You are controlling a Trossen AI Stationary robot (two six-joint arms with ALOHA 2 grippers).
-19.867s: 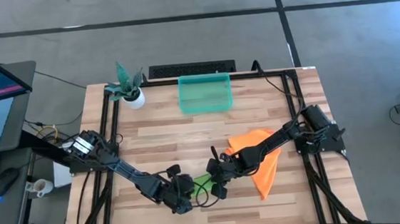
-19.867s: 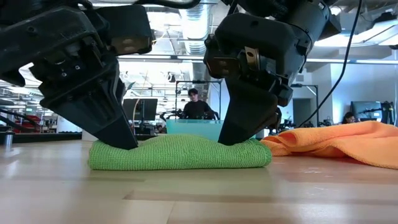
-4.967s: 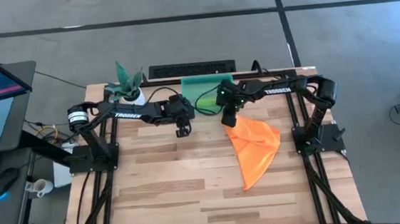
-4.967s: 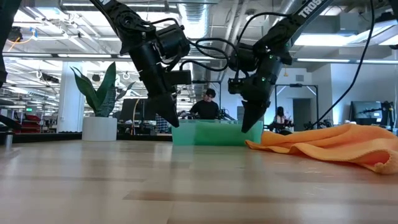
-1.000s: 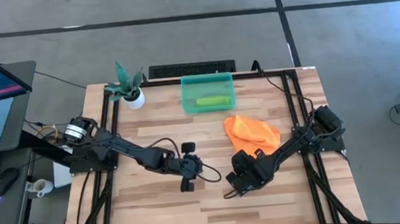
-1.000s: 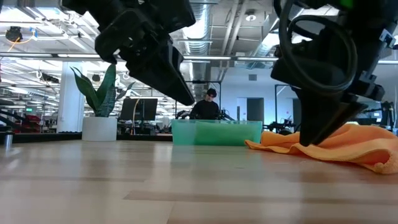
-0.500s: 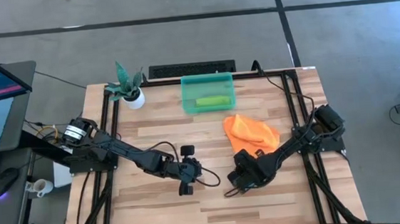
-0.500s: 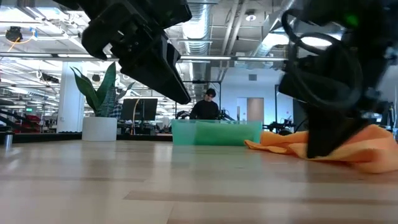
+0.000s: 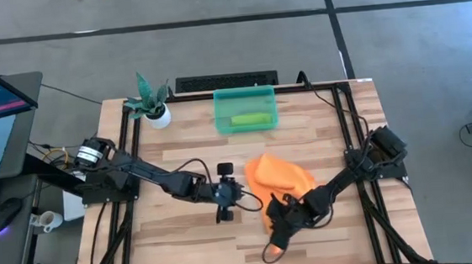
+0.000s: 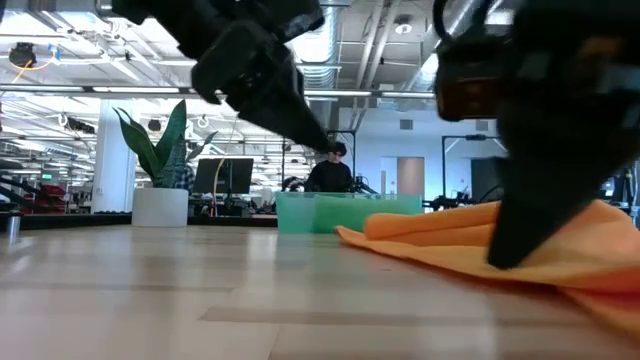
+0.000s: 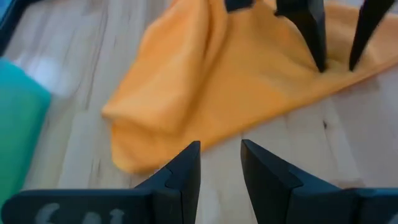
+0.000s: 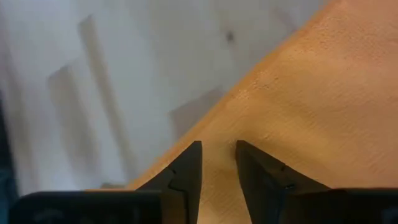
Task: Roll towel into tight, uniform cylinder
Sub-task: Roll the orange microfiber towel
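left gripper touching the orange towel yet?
Apart. The left wrist view shows bare wood between the left gripper and the orange towel's near edge; the high view shows it just beside the towel.

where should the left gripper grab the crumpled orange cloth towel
Probably the folded edge nearest it. The crumpled orange cloth towel bulges in a raised, rounded fold facing the left gripper, which hovers open just beside it. Coming in low from that side should catch the fold. The right gripper is already at the towel's near edge, so stay clear of it.
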